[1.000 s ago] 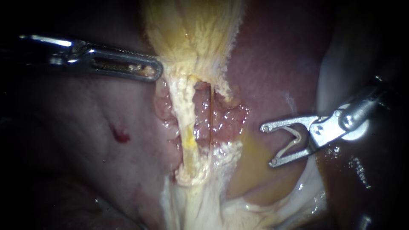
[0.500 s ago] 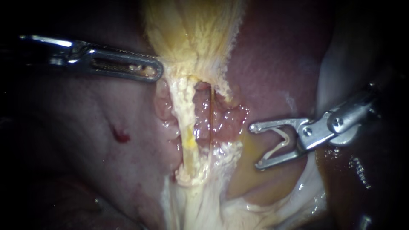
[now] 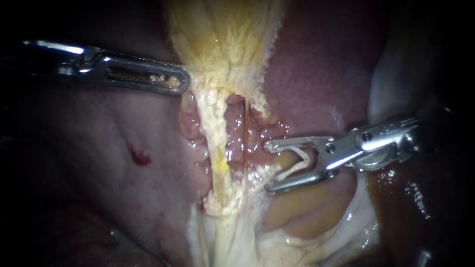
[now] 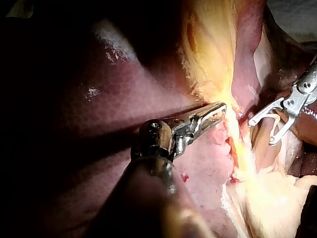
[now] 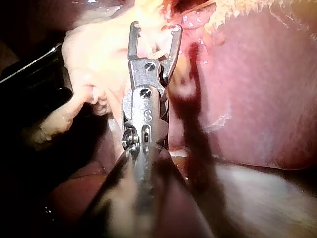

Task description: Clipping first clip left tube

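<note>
Behind everything, liver (image 3: 316, 64), dark red, filling the field. Over its middle, gallbladder (image 3: 222, 34), pale yellow, narrowing downward into two strands: left tube (image 3: 216, 148), thick and whitish, and a thinner reddish right tube (image 3: 246, 141) just beside it, with a bared window between.

From the left, left instrument (image 3: 184, 81), jaws closed flat, seemingly on the gallbladder's edge at the neck (hard to be sure from this angle) — probably drawing it sideways to keep both tubes stretched and apart for clipping.

From the right, right instrument (image 3: 267, 167), jaws wide apart yet bearing on the legs of a pale V-shaped clip (image 3: 297, 163) carried between them, mouth facing the tubes. Tips just beside the right tube, around neither strand. Left tube untouched, bare of clips — further advance likely needed to straddle the right tube squarely before squeezing.
</note>
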